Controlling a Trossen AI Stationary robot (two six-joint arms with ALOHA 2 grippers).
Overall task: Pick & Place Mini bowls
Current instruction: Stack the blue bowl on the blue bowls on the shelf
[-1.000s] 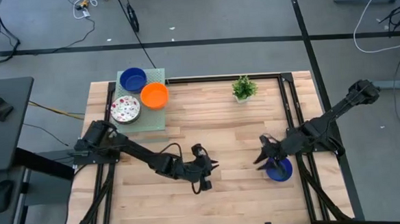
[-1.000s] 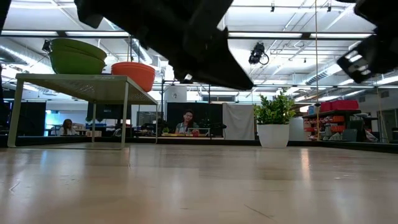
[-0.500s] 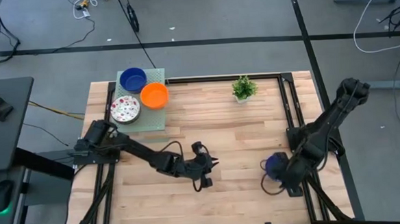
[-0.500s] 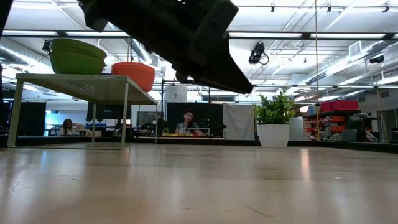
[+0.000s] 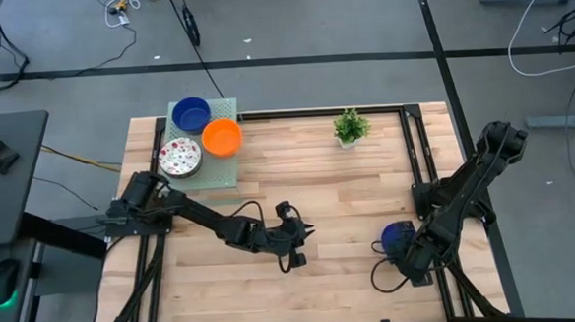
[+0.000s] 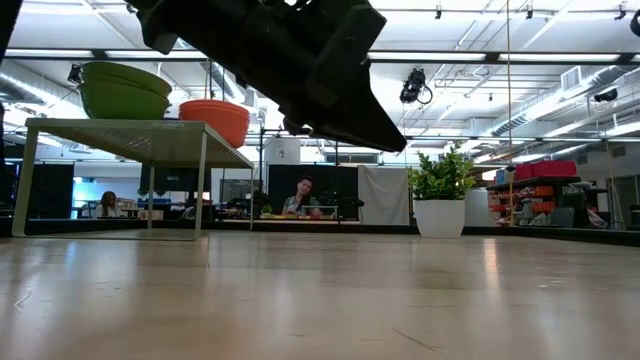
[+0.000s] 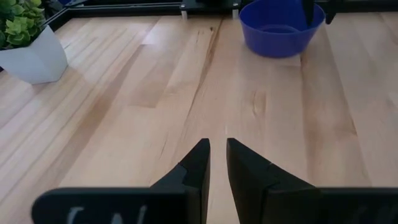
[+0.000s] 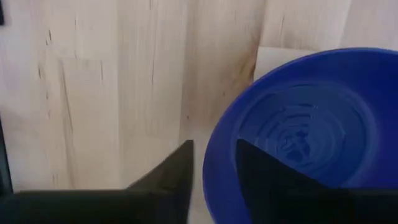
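Bowl update: my right hand (image 8: 211, 180) has come down onto the blue bowl (image 5: 398, 236), its rim now between the part-open, closing fingers. Grasp isn't done yet. Left hand (image 7: 217, 162) hovers mid-desk, nearly closed, empty.

No readable text, label or number anywhere — only blurred, illegible marks.

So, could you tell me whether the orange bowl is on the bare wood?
No, the orange bowl sits on the green stand beside the speckled bowl.
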